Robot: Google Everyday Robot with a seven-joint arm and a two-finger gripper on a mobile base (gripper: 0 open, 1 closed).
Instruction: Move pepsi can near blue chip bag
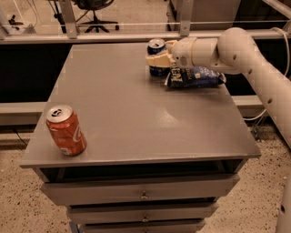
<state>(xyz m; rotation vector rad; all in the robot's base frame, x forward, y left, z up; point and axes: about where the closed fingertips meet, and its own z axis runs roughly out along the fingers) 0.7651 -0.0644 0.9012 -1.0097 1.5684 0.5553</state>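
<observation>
Cabinet top is a flat, matte gray surface that carries every item on view. Stacked drawers with small center pulls fill the front of the cabinet below that top.

Gripper is over the cabinet's far edge, right of center, at the end of a white arm that comes in from the cabinet's right side. It is opening around the pepsi can, with a tan finger crossing the front of the can body. The can stands upright on the cabinet top, silver lid visible.

The blue chip bag lies flat and crinkled at the cabinet's far right corner, just beside the can and partly under the arm.

A red-orange soda can stands at the cabinet's near left corner, well apart from the other two items.

Speckled flooring surrounds the cabinet base. A metal rail runs behind the cabinet, with an office chair beyond it.
</observation>
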